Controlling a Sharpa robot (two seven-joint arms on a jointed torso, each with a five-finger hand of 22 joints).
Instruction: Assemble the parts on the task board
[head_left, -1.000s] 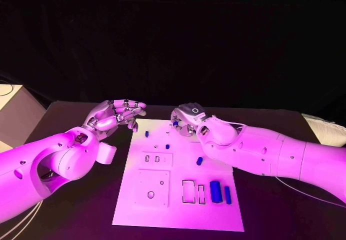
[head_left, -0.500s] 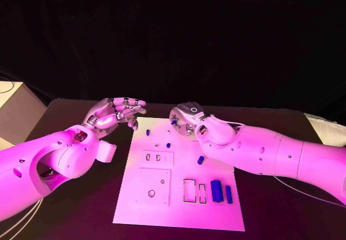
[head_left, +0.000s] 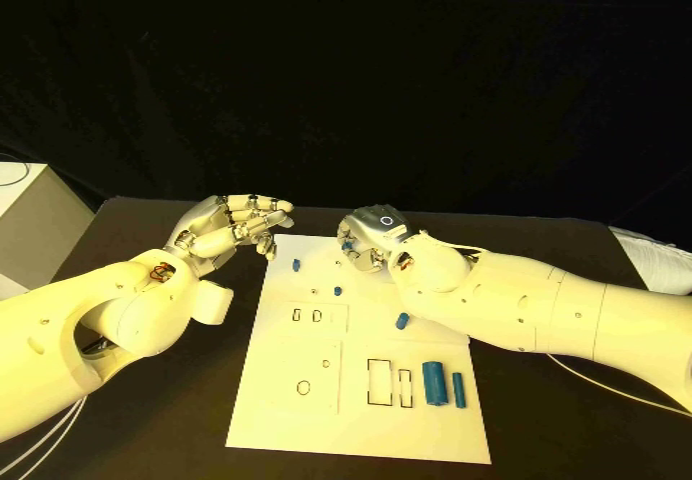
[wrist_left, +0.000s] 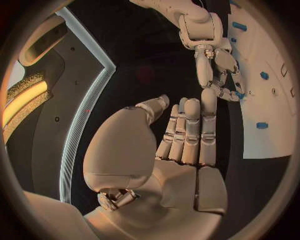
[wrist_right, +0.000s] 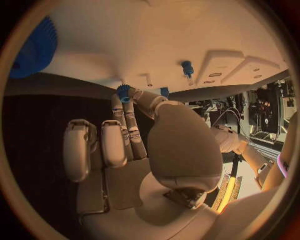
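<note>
The white task board (head_left: 361, 425) lies in the middle of the black table. My right hand (head_left: 371, 240) hovers over its far edge and pinches a small blue part (wrist_right: 123, 92) between thumb and fingertip. My left hand (head_left: 231, 230) stays just off the board's far left corner, fingers nearly straight, with nothing in it. Loose blue parts lie on the board: a small one (head_left: 296, 265) near the far left, another (head_left: 338, 291) behind the small slots, and one (head_left: 400, 321) mid-right. Two longer blue parts (head_left: 434, 383) (head_left: 457, 390) lie side by side at the near right.
Rectangular slots (head_left: 382, 382) are cut in the board next to the two long parts, and a small pair of slots (head_left: 306, 316) sits further back. A pale box (head_left: 26, 215) stands at the table's left edge. Bare black table surrounds the board.
</note>
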